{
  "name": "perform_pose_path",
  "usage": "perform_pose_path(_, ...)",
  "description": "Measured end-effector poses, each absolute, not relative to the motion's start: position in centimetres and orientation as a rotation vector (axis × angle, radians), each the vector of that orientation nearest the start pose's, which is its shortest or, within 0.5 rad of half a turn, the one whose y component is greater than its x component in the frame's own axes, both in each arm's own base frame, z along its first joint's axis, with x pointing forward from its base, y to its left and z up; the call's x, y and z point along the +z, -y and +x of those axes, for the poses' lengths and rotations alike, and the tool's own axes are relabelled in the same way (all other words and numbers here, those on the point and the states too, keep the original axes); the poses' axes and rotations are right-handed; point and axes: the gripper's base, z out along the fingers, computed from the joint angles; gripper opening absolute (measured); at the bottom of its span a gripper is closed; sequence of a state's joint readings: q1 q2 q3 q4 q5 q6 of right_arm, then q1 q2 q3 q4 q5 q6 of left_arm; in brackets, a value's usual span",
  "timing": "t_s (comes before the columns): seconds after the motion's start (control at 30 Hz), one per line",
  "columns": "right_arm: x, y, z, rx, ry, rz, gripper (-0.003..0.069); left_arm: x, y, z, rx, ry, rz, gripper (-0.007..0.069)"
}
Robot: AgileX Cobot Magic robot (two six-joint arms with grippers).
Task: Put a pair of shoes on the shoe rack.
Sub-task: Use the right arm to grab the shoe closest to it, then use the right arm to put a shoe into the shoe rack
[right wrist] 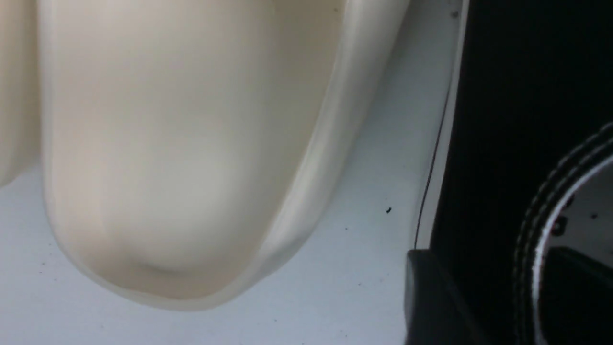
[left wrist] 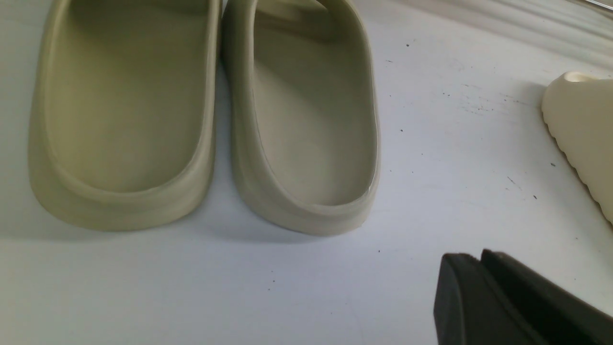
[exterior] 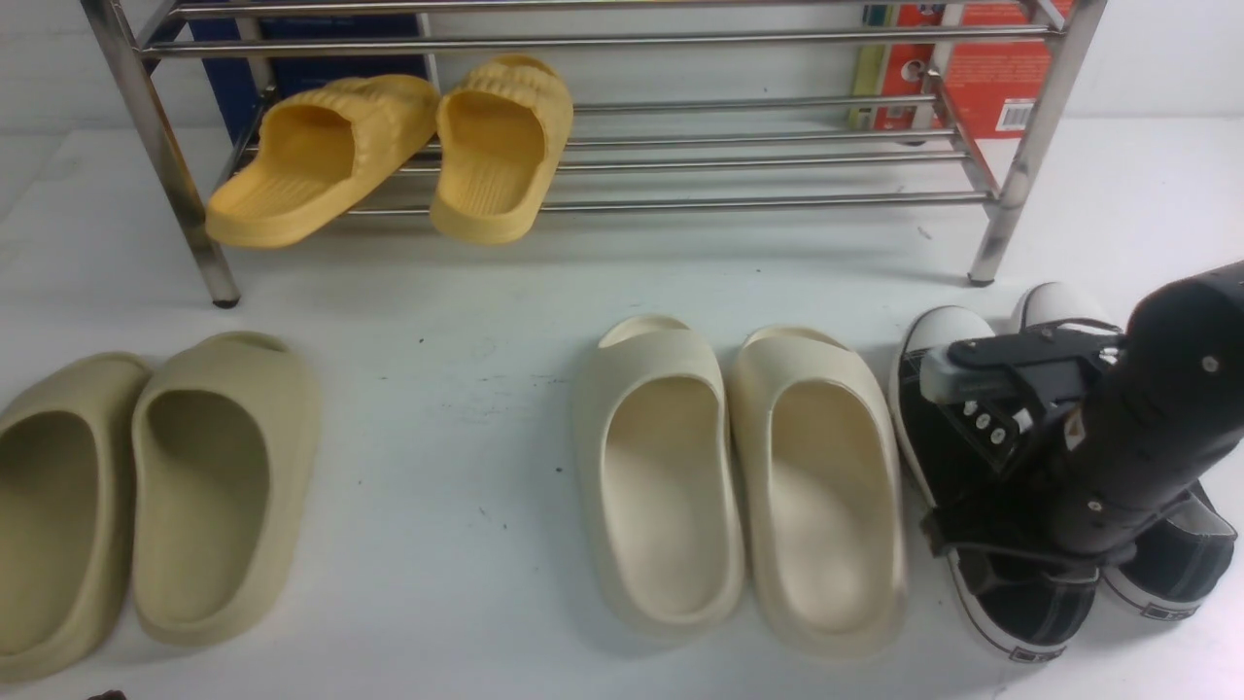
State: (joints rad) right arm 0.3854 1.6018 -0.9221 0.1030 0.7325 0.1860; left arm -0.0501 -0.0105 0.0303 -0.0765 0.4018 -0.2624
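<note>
Currently the right hand (exterior: 1016,530) sits at the black sneakers (exterior: 1030,608), near right of the counter (exterior: 437,437); its grip cannot be told. Pinch the left sneaker's left side before lifting.

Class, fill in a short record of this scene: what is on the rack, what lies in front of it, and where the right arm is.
On rack: yellow slippers, lower tier of shoe rack, left side
In front: beige slides left, cream slides middle, black sneakers right
Robot: right arm down over black sneakers; grip unclear
Sneakers on rack: no
</note>
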Motion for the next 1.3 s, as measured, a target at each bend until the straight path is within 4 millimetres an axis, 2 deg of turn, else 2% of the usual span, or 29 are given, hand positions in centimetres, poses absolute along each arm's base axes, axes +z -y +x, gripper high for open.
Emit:
perform_pose_path(0.07,19.0,-11.6,26.7,0.214,-2.926,-0.205,0.0178,16.8,0.5,5.2,-0.288,-1.898,-0.250,0.0050)
perform_pose_path(0.17,19.1,-11.7,26.6,0.227,-2.926,-0.216,0.0044,16.8,0.5,5.2,-0.288,-1.898,-0.250,0.0050)
perform_pose_path(0.3,19.7,-11.6,26.2,0.228,-2.932,-0.228,0.0020,16.8,0.5,5.2,-0.288,-1.898,-0.250,0.0050)
perform_pose_path(0.4,22.2,-11.5,24.6,0.250,-2.905,-0.254,0.0025,16.8,0.5,5.2,-0.288,-1.898,-0.250,0.0050)
perform_pose_path(0.43,22.2,-11.5,24.6,0.249,-2.907,-0.254,0.0025,16.8,0.5,5.2,-0.288,-1.898,-0.250,0.0050)
perform_pose_path(0.5,24.6,-11.8,23.1,0.295,-2.834,-0.254,0.0026,16.8,0.5,5.2,-0.288,-1.898,-0.250,0.0050)
perform_pose_path(0.53,24.8,-11.9,23.0,0.299,-2.828,-0.253,0.0026,16.8,0.5,5.2,-0.288,-1.898,-0.250,0.0050)
perform_pose_path(0.57,25.9,-12.0,22.2,0.322,-2.791,-0.256,0.0026,16.8,0.5,5.2,-0.288,-1.898,-0.250,0.0050)
perform_pose_path(0.67,27.1,-12.5,21.3,0.352,-2.748,-0.264,0.0027,16.8,0.5,5.2,-0.288,-1.898,-0.250,0.0050)
perform_pose_path(0.73,27.5,-12.7,21.4,0.357,-2.733,-0.267,0.0027,16.8,0.5,5.2,-0.288,-1.898,-0.250,0.0050)
perform_pose_path(0.9,29.0,-13.4,23.4,0.308,-2.657,-0.308,0.0027,16.8,0.5,5.2,-0.288,-1.898,-0.250,0.0050)
perform_pose_path(0.97,30.0,-14.1,25.4,0.264,-2.598,-0.341,0.0027,16.8,0.5,5.2,-0.288,-1.898,-0.250,0.0050)
perform_pose_path(1.0,30.1,-14.1,25.6,0.261,-2.593,-0.346,0.0027,16.8,0.5,5.2,-0.288,-1.898,-0.250,0.0050)
perform_pose_path(1.03,30.5,-14.8,27.0,0.239,-2.571,-0.377,0.0027,16.8,0.5,5.2,-0.288,-1.898,-0.250,0.0050)
perform_pose_path(1.07,30.8,-14.9,27.2,0.239,-2.560,-0.379,0.0027,16.8,0.5,5.2,-0.288,-1.898,-0.250,0.0050)
perform_pose_path(1.13,30.6,-16.3,29.7,0.221,-2.554,-0.427,0.0028,16.8,0.5,5.2,-0.288,-1.898,-0.250,0.0050)
perform_pose_path(1.23,30.4,-17.7,32.3,0.214,-2.543,-0.459,0.0029,16.8,0.5,5.2,-0.288,-1.898,-0.250,0.0050)
perform_pose_path(1.27,30.1,-17.8,32.4,0.211,-2.549,-0.463,0.0029,16.8,0.5,5.2,-0.288,-1.898,-0.250,0.0050)
perform_pose_path(1.3,29.5,-18.6,33.5,0.211,-2.576,-0.474,0.0029,16.8,0.5,5.2,-0.288,-1.898,-0.250,0.0050)
